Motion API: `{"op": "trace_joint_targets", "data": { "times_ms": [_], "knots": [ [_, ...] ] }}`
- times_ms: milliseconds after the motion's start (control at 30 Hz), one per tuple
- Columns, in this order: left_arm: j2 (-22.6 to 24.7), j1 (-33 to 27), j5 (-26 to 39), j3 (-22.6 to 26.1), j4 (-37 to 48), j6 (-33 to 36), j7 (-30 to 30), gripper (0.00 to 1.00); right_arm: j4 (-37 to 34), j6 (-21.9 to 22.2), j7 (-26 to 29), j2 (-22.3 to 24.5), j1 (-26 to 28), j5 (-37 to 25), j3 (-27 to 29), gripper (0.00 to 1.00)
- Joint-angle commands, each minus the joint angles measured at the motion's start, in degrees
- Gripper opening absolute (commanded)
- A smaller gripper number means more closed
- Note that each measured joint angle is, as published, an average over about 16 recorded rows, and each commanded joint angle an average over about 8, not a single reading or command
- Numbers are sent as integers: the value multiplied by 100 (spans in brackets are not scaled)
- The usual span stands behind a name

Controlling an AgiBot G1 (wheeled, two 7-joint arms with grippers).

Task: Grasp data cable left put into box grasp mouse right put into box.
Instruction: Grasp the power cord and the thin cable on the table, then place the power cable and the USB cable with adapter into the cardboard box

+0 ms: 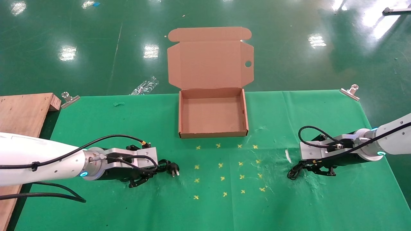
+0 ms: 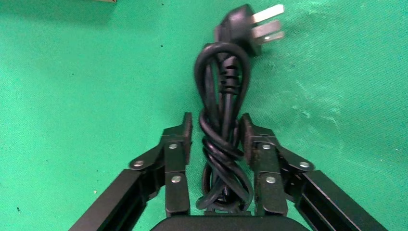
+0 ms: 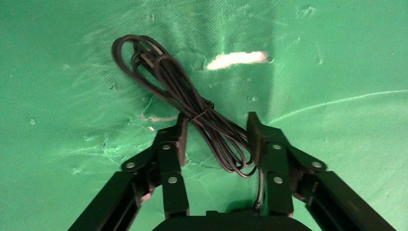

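The power cord (image 2: 222, 125), a twisted thick black bundle with a silver-pronged plug (image 2: 255, 26), lies on the green cloth at front left (image 1: 168, 167). My left gripper (image 2: 216, 122) straddles the bundle low on the cloth. One finger touches it and a gap shows at the other; the jaws are open (image 1: 154, 171). My right gripper (image 3: 217, 122) is open at front right (image 1: 305, 167), with the mouse's thin coiled cord (image 3: 192, 103) lying between its fingers. The mouse body is hidden under the gripper. The open brown box (image 1: 180, 112) stands empty at mid-table with its lid (image 1: 210, 61) raised.
A wooden board (image 1: 22, 112) lies at the left edge. Metal clips (image 1: 69, 98) (image 1: 350, 91) hold the cloth's far corners. Yellow cross marks (image 1: 221, 165) dot the cloth between the arms. A white tear (image 1: 288, 155) shows near the right gripper.
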Motion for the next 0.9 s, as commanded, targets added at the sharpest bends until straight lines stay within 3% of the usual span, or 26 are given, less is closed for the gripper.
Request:
{"op": "trace_joint_targets", "data": {
  "times_ms": [33,700,900],
  "knots": [
    [0,0,0,0,0,0,0,0,5,-2,1,1,-1,1,1,0],
    [0,0,0,-1,-1,0,0,0,20,-4,3,14,2,11,8,0],
    [-31,-63,-88,-40,-28,45,21,0,160,25,114,220,258,-116,43,0]
  ]
}}
